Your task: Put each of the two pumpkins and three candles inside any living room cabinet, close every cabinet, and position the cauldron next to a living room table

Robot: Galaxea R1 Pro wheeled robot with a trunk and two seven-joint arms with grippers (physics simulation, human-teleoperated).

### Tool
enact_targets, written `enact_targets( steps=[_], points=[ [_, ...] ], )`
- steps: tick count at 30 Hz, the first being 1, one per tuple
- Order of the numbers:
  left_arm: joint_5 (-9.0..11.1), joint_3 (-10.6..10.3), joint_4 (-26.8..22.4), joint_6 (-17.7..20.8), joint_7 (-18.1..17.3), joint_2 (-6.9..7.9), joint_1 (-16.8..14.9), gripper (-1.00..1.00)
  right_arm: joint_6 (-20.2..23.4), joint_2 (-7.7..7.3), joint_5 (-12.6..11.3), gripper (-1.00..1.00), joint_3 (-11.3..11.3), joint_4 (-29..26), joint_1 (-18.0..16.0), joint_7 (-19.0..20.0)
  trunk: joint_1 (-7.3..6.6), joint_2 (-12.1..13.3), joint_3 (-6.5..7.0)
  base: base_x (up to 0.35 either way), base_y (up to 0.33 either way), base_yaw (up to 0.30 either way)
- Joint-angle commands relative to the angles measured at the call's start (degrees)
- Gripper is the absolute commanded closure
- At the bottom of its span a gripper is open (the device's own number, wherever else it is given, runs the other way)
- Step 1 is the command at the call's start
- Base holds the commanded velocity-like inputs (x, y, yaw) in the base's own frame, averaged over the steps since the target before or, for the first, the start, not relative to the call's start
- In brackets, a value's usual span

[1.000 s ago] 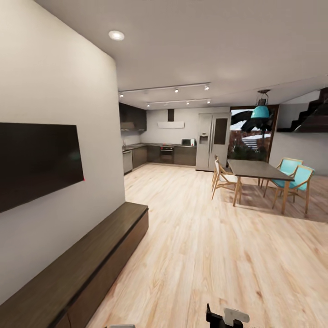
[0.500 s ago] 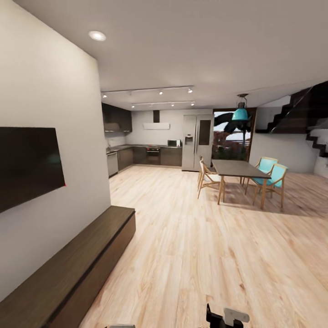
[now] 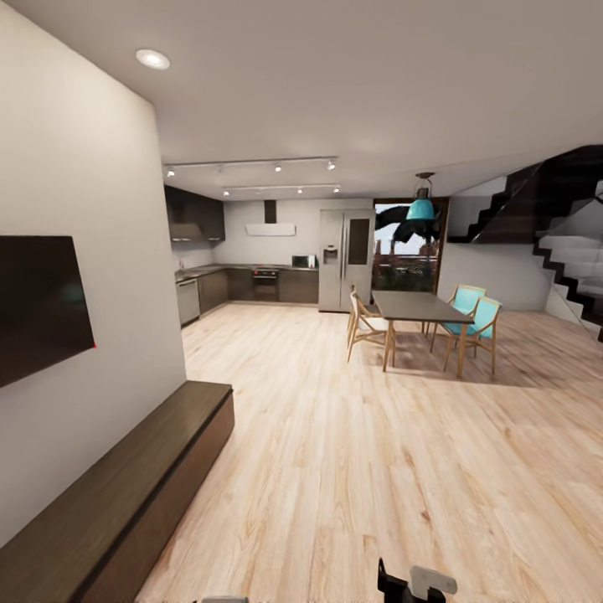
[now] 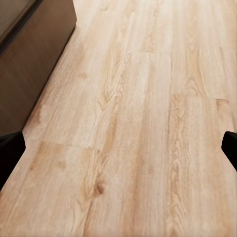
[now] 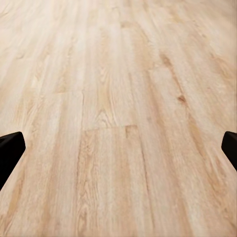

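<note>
Both claws hung spread and empty over the plank floor (image 5: 118, 98), the left claw (image 4: 118, 148) near the cabinet (image 3: 126, 494) along the TV (image 3: 38, 306) wall, drawers shut. No pumpkin, candle or cauldron was in sight. I'd guess the pumpkins are light and stiff, best gripped across the ribs.
</note>
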Motion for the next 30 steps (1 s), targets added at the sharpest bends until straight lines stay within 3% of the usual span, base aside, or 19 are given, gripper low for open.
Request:
enact_targets(
  steps=[1, 11, 30],
  points=[
    [0.61, -0.29, 0.03, -0.28, 0.36, 0.05, -0.06, -1.00, -0.25, -0.05, -0.51, -1.00, 0.47, 0.02, -0.07, -0.41, -0.21, 0.33, -0.01, 0.000, 0.000, -0.010],
    [0.54, -0.29, 0.03, -0.28, 0.36, 0.05, -0.06, -1.00, 5.19, -0.05, -0.59, -1.00, 0.42, -0.06, -0.07, -0.39, -2.41, 4.34, 0.87, 0.000, 0.000, -0.002],
    [0.54, -0.29, 0.12, -0.26, 0.36, 0.05, -0.06, -1.00, 5.91, -0.15, -0.66, -1.00, 0.05, 0.02, -0.07, -0.38, -6.58, 11.96, 2.52, 0.000, 0.000, 0.000]
  ],
)
